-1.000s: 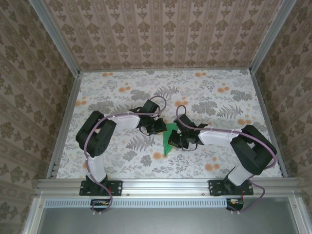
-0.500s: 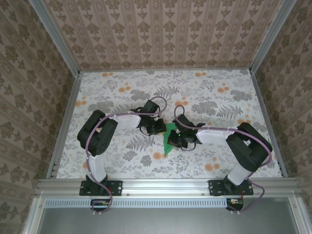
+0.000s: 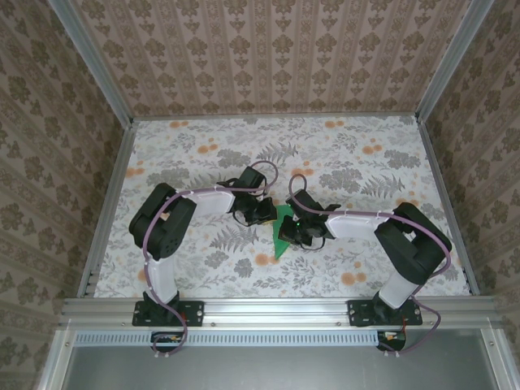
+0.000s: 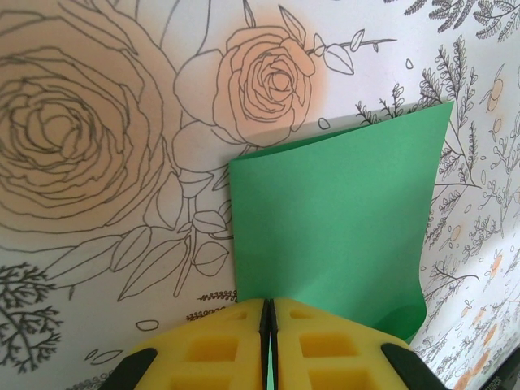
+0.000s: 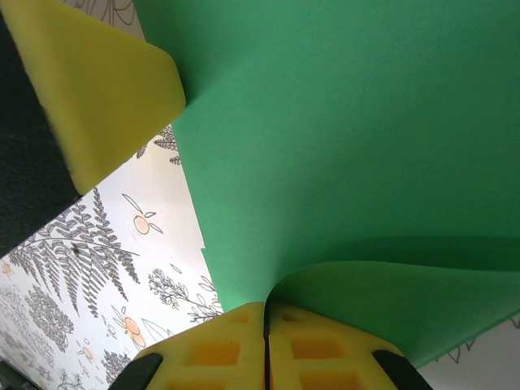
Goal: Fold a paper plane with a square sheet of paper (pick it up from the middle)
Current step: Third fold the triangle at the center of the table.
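Green folded paper, curling, is held down by left fingers and clamped in right fingers.

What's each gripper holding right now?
Left gripper: nothing, just pressing down on the thin bright green folded paper sheet.
Right gripper: closed on the same sheet.

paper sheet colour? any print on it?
The paper sheet is plain bright green, no print. Shows best in the left wrist view.

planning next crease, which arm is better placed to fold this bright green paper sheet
Right, probably: the right gripper pinches the green paper sheet by its curled edge, ready to fold; the left gripper only presses on a flat part.
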{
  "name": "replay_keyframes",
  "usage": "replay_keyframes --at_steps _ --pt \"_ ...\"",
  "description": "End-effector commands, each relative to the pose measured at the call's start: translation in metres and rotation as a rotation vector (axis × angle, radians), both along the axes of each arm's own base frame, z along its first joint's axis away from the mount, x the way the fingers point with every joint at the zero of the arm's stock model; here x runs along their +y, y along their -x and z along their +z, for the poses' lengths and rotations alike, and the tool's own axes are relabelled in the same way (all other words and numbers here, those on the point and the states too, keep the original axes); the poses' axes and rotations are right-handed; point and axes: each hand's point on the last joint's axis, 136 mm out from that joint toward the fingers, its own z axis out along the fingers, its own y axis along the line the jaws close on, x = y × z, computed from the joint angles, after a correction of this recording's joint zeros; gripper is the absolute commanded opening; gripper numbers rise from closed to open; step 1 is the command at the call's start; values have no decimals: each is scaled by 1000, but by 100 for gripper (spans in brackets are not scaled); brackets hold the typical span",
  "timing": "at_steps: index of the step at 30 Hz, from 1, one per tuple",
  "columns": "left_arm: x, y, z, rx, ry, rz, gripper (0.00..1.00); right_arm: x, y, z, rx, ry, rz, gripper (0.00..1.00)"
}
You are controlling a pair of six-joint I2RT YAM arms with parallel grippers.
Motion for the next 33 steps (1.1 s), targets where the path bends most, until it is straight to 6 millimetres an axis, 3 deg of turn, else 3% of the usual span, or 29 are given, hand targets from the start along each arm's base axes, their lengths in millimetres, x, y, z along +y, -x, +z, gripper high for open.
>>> replay_keyframes --at_steps 1,17,33 --pt "2 6 -10 20 -34 -29 13 -3 -8 -2 -18 37 3 8" --pt "2 6 -12 22 -37 -30 13 -11 9 -6 29 69 59 9" --pt "1 8 -13 27 -37 -39 13 -2 2 -12 30 56 78 10"
